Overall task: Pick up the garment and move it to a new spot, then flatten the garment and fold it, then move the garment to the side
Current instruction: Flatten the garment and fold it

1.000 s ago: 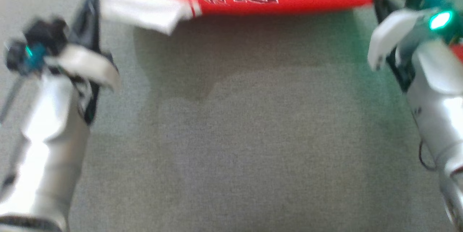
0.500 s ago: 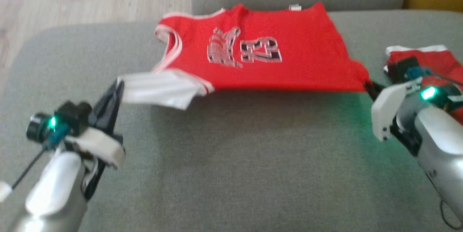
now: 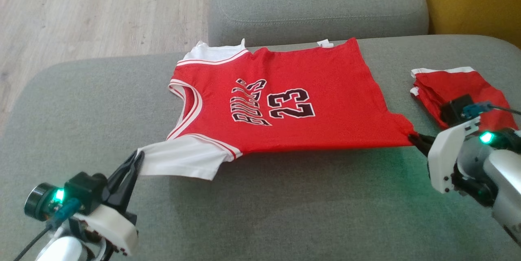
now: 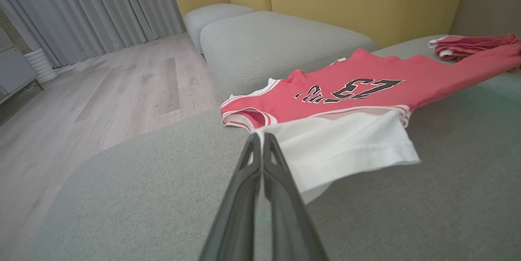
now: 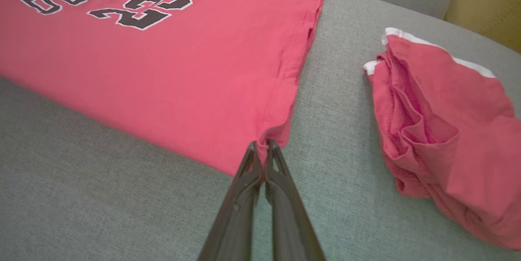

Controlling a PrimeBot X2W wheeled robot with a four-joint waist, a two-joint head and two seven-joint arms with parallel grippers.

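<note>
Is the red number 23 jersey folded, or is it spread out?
Spread out: the jersey is stretched open over the cushion, whole front print showing, no fold across it.

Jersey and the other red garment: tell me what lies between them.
Only bare grey sofa fabric lies between the jersey and the other red garment, clearest in the right wrist view.

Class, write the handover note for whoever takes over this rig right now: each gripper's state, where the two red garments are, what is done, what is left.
Left gripper: shut on the white sleeve.
Right gripper: shut on the red hem corner.
The jersey lies front up on the grey cushion, pulled taut between them; a second red garment sits bunched to its right, apart.
Done: jersey spread nearly flat.
Left: fold it, then move it aside.
</note>
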